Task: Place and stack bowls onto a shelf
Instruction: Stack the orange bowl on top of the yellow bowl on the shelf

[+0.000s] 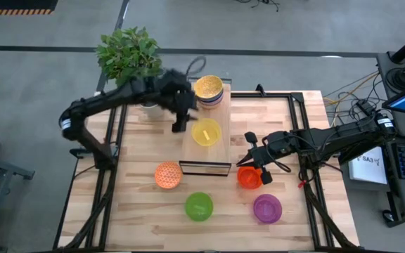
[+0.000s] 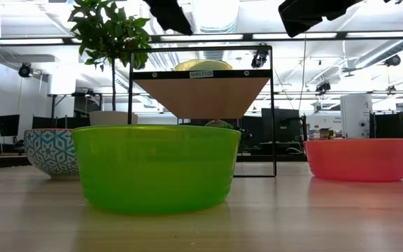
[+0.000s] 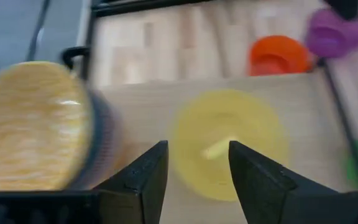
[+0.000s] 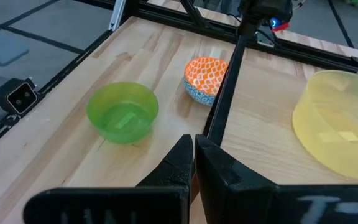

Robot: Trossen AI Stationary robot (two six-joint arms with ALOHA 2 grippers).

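Note:
The pale wood shelf stands mid-table on its dark frame. A yellow bowl sits on it, and a gold bowl tops a stack at its far end. My left gripper hovers open and empty over the shelf, beside the yellow bowl and the gold bowl. My right gripper is shut and empty, raised above the table by the shelf's right side, just beyond a red bowl. A patterned bowl with an orange inside, a green bowl and a purple bowl rest on the table.
A potted plant stands at the table's far left corner, behind my left arm. The shelf's dark frame rises in front of my right gripper. In the low view the green bowl stands nearest, the red bowl to the right.

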